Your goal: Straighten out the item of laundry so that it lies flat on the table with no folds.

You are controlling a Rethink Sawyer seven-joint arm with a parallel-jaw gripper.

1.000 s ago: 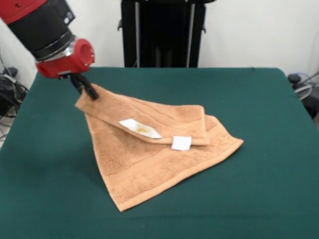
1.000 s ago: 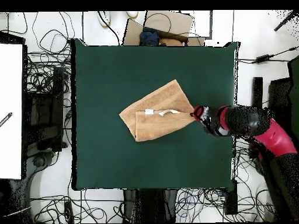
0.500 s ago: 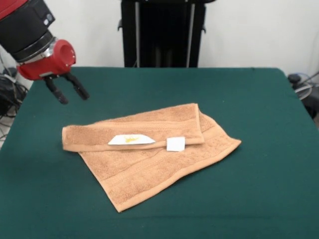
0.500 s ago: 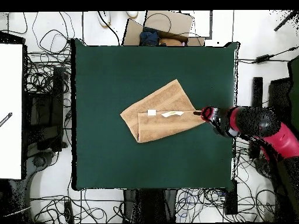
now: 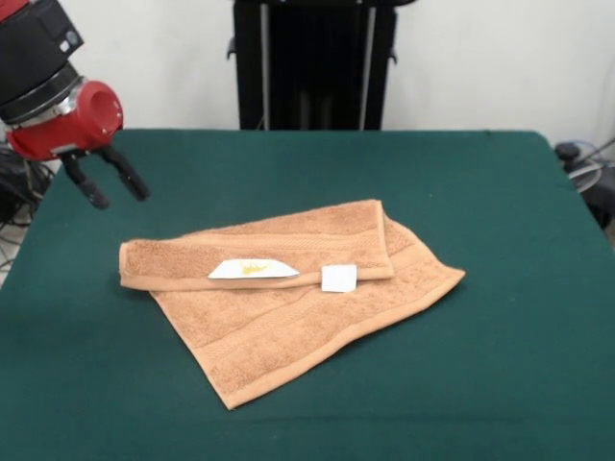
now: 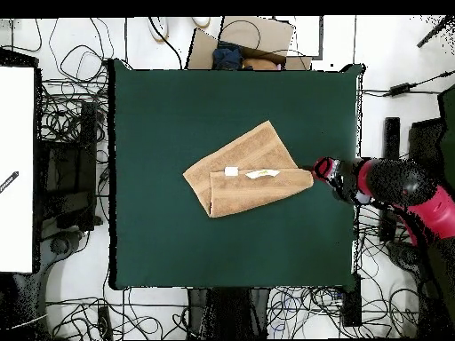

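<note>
Front view: the orange-tan terry towel (image 5: 288,288) lies near the middle of the dark green felt bench (image 5: 500,211), one flap folded over, two white tags (image 5: 338,278) on the fold's edge. The black two-fingered pincer (image 5: 108,185), spread open and empty, hangs at the towel's ten o'clock.

Overhead view: the folded towel (image 6: 244,182) lies mid-bench (image 6: 160,107); the pincer (image 6: 322,169) sits just off its three o'clock corner.

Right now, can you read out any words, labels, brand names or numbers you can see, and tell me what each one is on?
No text can be read.
Long white tag on the towel: a yellowish mark, too blurred to read.
Small square white tag on the towel: looks blank.
Gripper and table: no lettering shows.
</note>
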